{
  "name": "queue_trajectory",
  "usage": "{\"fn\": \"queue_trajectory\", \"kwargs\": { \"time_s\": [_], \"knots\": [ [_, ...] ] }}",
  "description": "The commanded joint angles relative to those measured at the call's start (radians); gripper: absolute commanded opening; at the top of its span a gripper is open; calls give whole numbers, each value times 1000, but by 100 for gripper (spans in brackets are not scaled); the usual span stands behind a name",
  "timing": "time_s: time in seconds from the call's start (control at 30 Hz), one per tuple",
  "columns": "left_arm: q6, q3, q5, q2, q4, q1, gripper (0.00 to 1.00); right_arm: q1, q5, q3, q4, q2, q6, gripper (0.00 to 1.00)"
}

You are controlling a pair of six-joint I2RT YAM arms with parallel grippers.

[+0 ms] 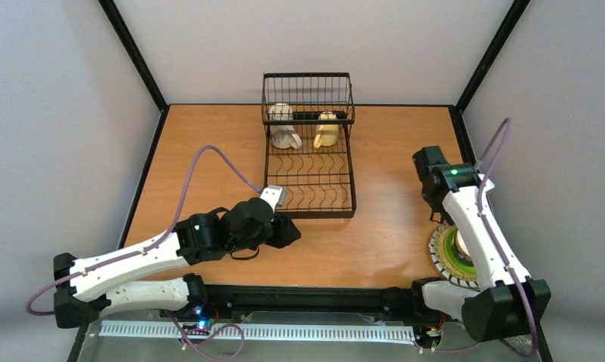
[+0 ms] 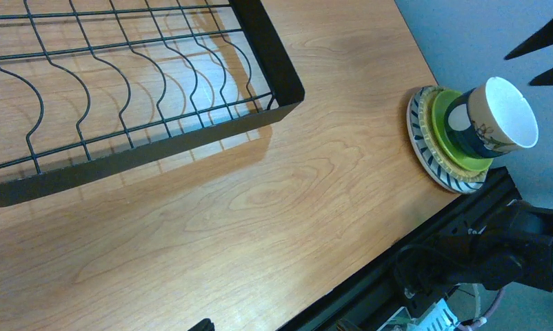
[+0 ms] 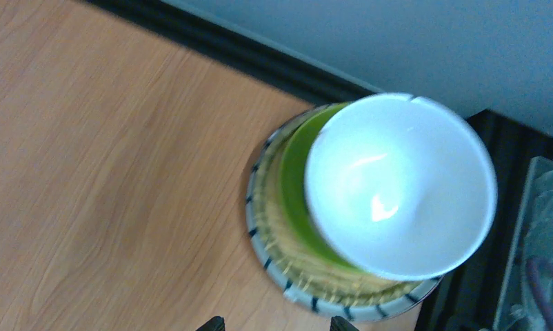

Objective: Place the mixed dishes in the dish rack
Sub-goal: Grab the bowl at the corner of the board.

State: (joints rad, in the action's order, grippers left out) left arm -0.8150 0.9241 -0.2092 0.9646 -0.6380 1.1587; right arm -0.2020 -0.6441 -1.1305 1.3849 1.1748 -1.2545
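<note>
- The left gripper [image 1: 284, 230] is held wide and empty at the 7 o'clock corner of the dish rack [image 1: 311, 214].
- A white mug [image 1: 284, 127] and a cream-yellow mug [image 1: 327, 130] are seen in its 12 o'clock basket.
- The right gripper [image 3: 277, 324] is spread wide and empty by the teal-and-white bowl [image 3: 398, 186], which is stacked on plates at the table's [image 1: 209, 151] 4 o'clock.

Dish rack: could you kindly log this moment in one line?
rack: two mugs in basket | bowl, plates: on table | right fingers: open over bowl | left fingers: open

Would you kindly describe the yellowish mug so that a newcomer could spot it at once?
Find the black wire dish rack standing mid-table. In its taller basket section at the far end sit two mugs side by side. The cream-yellow mug is the right-hand one in the overhead view; the white mug beside it is paler and bigger.
</note>
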Motion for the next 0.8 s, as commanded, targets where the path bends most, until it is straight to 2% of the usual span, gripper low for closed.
{"fn": "queue_trajectory", "kwargs": {
  "time_s": [0.0, 0.17, 0.4, 0.57, 0.77],
  "knots": [
    [40, 16, 7, 19, -27, 9, 100, 140, -98, -28, 12, -30, 84, 88],
    [36, 11, 39, 44, -2, 9, 100, 276, -74, -20, -1, -73, 168, 88],
    [47, 12, 61, 48, 3, 8, 100, 480, 81, 77, -149, -151, 350, 88],
    [48, -1, 63, 34, -9, 8, 100, 522, 173, 137, -260, -167, 421, 89],
    [47, -22, 65, 17, -25, 9, 100, 523, 220, 142, -321, -148, 419, 89]
  ]
}}
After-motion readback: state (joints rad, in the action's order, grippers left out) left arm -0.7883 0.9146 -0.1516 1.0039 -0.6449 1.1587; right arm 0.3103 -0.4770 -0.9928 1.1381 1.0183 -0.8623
